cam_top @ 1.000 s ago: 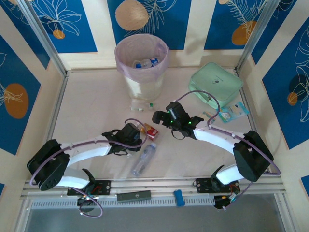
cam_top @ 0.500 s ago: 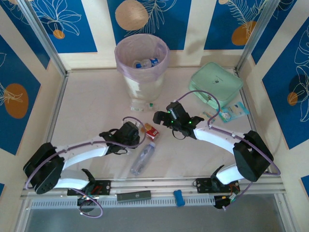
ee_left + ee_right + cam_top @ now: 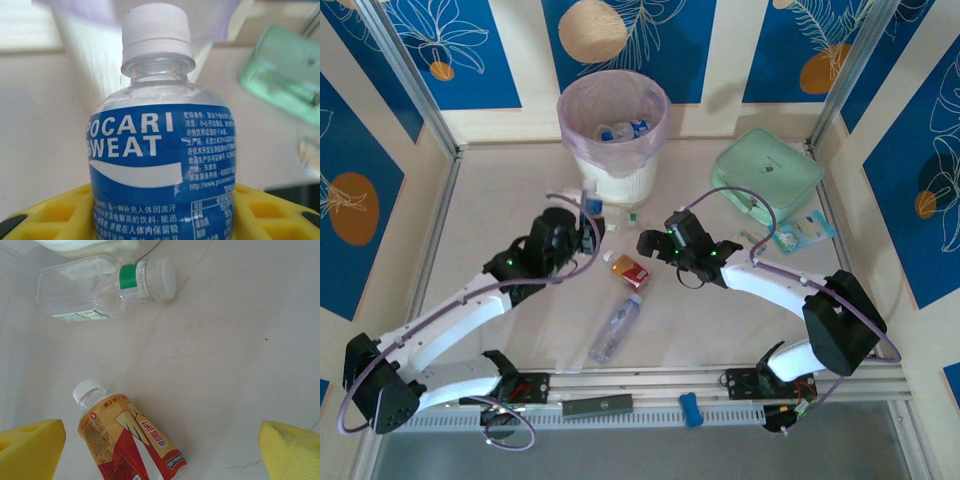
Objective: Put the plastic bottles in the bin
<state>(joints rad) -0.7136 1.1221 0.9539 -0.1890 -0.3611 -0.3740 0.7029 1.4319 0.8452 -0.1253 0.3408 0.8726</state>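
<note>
The left claw (image 3: pixel 160 215) grips a blue-labelled bottle (image 3: pixel 159 150) by its lower body (white cap on), just in front of the bin (image 3: pixel 620 182). The right claw (image 3: pixel 160 450) hangs wide open over a red-labelled bottle (image 3: pixel 129 440) lying on the table (image 3: pixel 240 340). A clear bottle (image 3: pixel 95 290) lies beyond it.

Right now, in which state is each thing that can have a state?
left gripper: shut on the blue-labelled bottle
blue-labelled bottle: gripped, white cap on
right gripper: open, holding nothing
red-labelled bottle: lying on the table, cap on
green-banded bottle: lying on its side, cap on
long clear bottle: lying on its side
bin: upright, open, holds some bottles
</note>
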